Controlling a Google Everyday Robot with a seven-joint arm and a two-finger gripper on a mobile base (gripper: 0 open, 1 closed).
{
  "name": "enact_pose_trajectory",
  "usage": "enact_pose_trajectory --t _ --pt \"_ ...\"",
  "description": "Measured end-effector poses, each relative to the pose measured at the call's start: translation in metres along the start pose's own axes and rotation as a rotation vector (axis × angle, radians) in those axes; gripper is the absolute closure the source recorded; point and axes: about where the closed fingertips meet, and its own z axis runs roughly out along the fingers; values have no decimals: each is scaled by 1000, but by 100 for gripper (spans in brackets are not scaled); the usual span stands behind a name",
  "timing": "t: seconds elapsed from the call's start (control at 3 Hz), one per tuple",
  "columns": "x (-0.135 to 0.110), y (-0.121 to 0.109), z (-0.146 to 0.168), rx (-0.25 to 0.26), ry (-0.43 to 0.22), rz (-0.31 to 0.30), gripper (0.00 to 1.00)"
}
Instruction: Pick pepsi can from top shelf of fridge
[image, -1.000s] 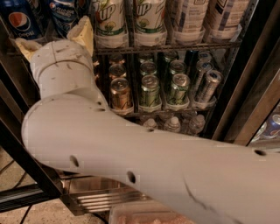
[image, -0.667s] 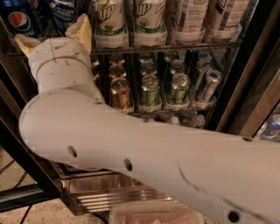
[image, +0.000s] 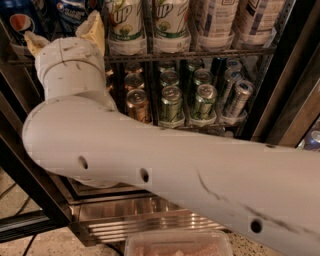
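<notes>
Two blue pepsi cans stand at the left end of the top shelf (image: 200, 53) of the fridge (image: 292, 75): one with the Pepsi globe (image: 19, 21) and one beside it (image: 70, 10). My gripper (image: 63, 36) is at the upper left, right in front of and just below these cans. Its two tan fingers (image: 93, 30) are spread apart and hold nothing. The second blue can shows in the gap above them. My thick white arm (image: 165, 170) crosses the picture and hides the lower left of the fridge.
White-green 7UP cans (image: 125, 27) and pale cans (image: 215, 22) fill the rest of the top shelf. The lower rack holds small green cans (image: 172, 102) and a copper can (image: 137, 102). The ribbed steel base (image: 150, 220) and a clear plastic tub (image: 177, 242) are below.
My gripper has risen a little towards the blue cans on the top shelf. The arm's elbow has shifted slightly with it. No can has moved.
</notes>
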Motion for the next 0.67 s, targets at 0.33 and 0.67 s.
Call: enact_pose_trajectory --t 0.33,0.67 --pt "1 -12 2 41 -8 -17 35" --pt "2 -11 17 47 -1 -9 34"
